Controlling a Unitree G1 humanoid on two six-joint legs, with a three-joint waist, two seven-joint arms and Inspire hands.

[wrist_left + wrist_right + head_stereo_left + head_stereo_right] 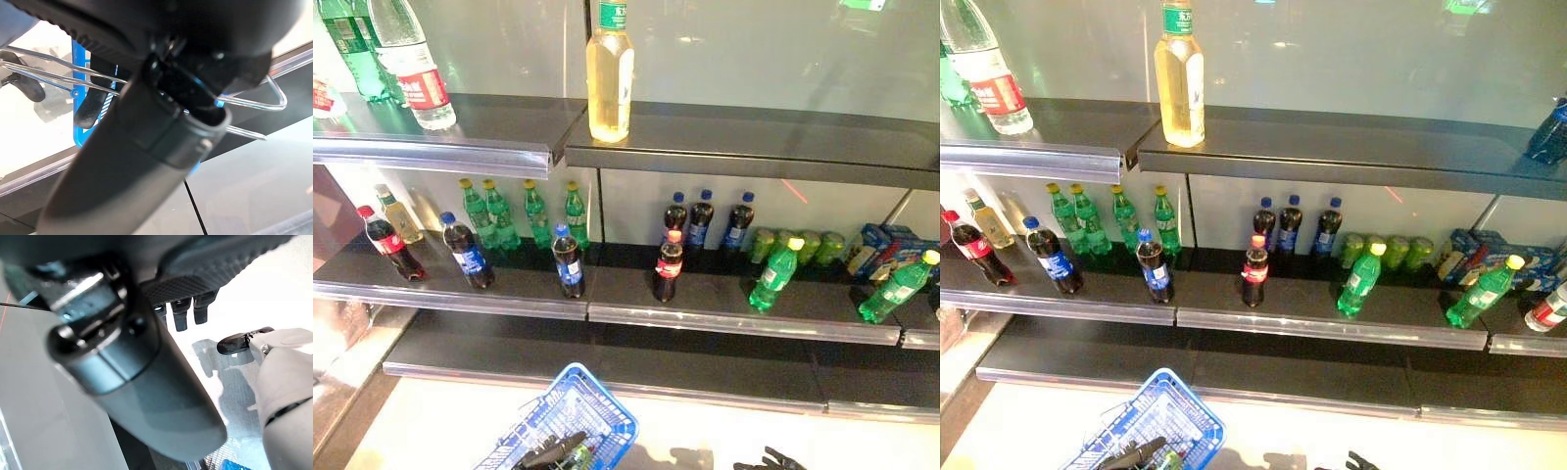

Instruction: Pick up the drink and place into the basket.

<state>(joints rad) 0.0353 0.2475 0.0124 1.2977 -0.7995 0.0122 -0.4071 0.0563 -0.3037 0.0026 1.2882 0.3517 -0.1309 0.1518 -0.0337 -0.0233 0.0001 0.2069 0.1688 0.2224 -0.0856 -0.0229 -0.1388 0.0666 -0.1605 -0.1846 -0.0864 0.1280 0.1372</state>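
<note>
Drinks stand on a dark shelf rack. On the middle shelf are a red-capped cola bottle (668, 266), blue-capped cola bottles (568, 260) and green bottles (773, 274). A tall yellow drink bottle (609, 73) stands on the top shelf. My left hand (553, 452) is shut on the wire handles (254, 105) of the blue basket (592, 406), which hangs low at the front left. Something green (579, 456) lies in the basket. My right hand (769, 460) is low at the front, well below the shelves, open and empty.
Green bottles (499, 213) and cola bottles (702, 220) stand at the back of the middle shelf. Green cans (803, 245) and blue boxes (886, 247) are at the right. Clear water bottles (416, 64) stand top left. The bottom shelf (705, 367) juts out above the pale floor.
</note>
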